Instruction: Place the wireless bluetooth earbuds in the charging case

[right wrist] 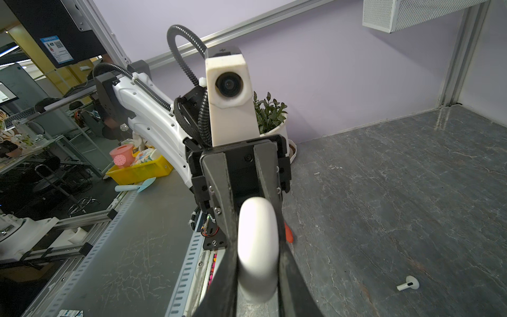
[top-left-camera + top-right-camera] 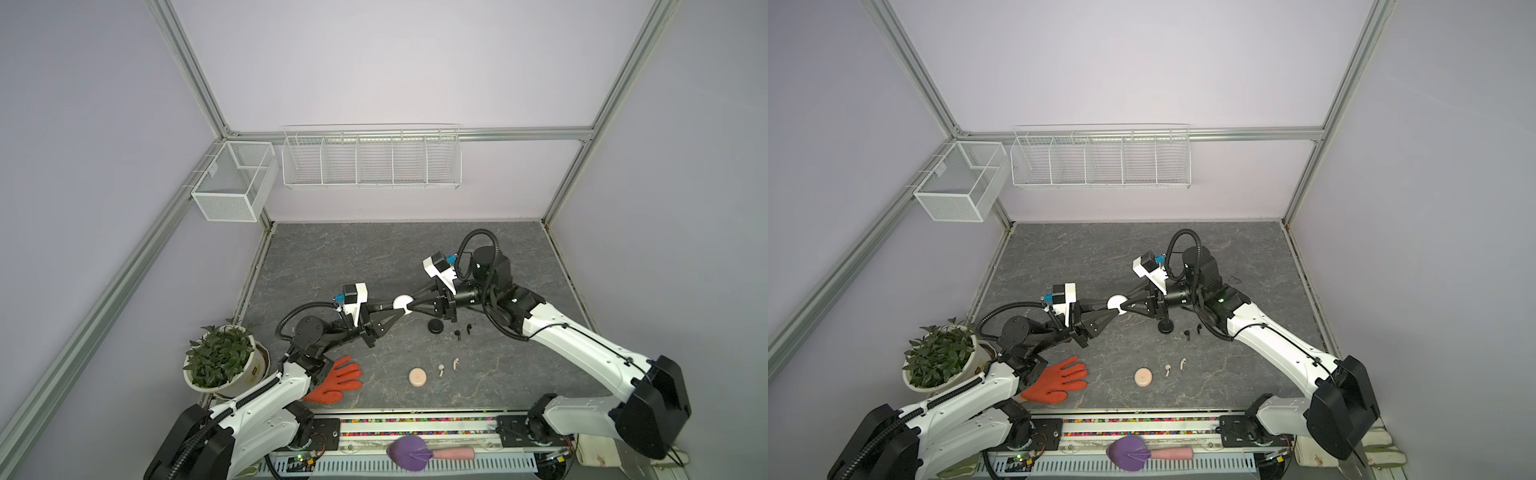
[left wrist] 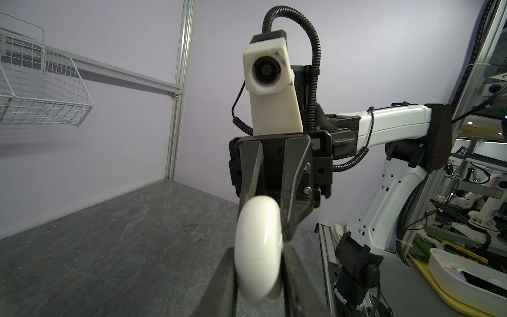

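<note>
A white round charging case (image 2: 402, 302) hangs above the table between both arms, also shown in a top view (image 2: 1116, 302). My left gripper (image 2: 398, 312) is shut on the case (image 3: 259, 252) from the left. From the right, my right gripper (image 2: 412, 306) is shut on the same case (image 1: 258, 247). Two black earbuds (image 2: 457, 333) (image 2: 468, 328) lie on the table under the right arm. Two pale pink earbuds (image 2: 441, 368) (image 2: 456, 363) lie nearer the front. One pale earbud (image 1: 408, 283) lies on the table in the right wrist view.
A black puck (image 2: 435, 326) sits beside the black earbuds, a pink puck (image 2: 417, 377) beside the pale pair. An orange glove (image 2: 336, 380) and a potted plant (image 2: 220, 357) are at the front left. A purple scoop (image 2: 409, 452) lies on the front rail. Wire baskets (image 2: 371, 158) hang on the back wall.
</note>
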Robot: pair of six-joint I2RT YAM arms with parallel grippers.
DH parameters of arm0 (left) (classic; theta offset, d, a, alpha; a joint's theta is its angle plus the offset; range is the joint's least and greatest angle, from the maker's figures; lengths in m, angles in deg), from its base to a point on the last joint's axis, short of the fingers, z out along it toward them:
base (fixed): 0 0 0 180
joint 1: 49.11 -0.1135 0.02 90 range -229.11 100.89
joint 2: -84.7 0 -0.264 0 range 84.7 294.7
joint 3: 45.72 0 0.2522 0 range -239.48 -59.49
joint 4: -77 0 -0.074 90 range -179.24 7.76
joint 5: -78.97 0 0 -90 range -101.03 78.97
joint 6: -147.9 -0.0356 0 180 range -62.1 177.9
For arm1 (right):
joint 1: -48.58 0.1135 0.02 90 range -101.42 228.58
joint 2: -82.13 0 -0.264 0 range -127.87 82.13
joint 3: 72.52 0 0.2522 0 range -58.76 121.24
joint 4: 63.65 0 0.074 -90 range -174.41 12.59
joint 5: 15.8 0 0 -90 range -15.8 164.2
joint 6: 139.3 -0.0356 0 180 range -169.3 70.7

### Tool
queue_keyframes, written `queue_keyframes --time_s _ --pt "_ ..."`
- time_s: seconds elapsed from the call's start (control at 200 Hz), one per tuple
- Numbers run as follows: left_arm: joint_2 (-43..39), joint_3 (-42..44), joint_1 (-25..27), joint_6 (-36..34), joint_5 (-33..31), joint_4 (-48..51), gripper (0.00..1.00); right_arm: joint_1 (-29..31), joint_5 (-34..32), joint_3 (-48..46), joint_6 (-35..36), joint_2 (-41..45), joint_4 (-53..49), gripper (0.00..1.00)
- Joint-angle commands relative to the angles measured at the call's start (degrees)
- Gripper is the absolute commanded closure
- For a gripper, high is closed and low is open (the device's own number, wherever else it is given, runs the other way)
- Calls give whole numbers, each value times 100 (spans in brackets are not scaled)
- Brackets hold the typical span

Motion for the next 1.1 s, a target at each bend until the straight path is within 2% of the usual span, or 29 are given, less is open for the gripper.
queue_keyframes --time_s 0.0,0.155,0.235,0.295,0.345,0.445,0.59,0.665,0.7,0.83,1.094 --pt "-11 -180 24 -68 186 -144 80 52 -20 111 0 -116 -18 83" --pt "-25 -171 24 -68 198 -150 87 62 -21 120 -5 -165 -17 82" --pt "-45 -134 25 -89 172 -152 90 61 -29 133 -5 -186 -21 78" --pt "-80 -115 24 -89 142 -151 92 70 -50 144 35 -185 -78 70" --pt "-115 -88 24 -80 96 -128 94 65 -102 199 165 -162 -271 58" --pt "-201 -64 24 -143 66 66 100 29 -412 433 829 43 -1146 41" --pt "-368 -55 24 -383 79 628 100 7 -1030 935 2201 475 -2649 31" --pt "-414 -48 24 -563 99 884 100 38 -1279 1023 2701 686 -2971 26" --pt "-410 -56 29 -631 137 955 100 123 -1593 1025 3019 803 -3091 23" --pt "-366 -47 24 -680 198 981 100 510 -2725 1256 3796 864 -3585 22" --pt "-145 -22 33 -680 123 946 100 851 -3318 1328 3892 853 -3589 22"
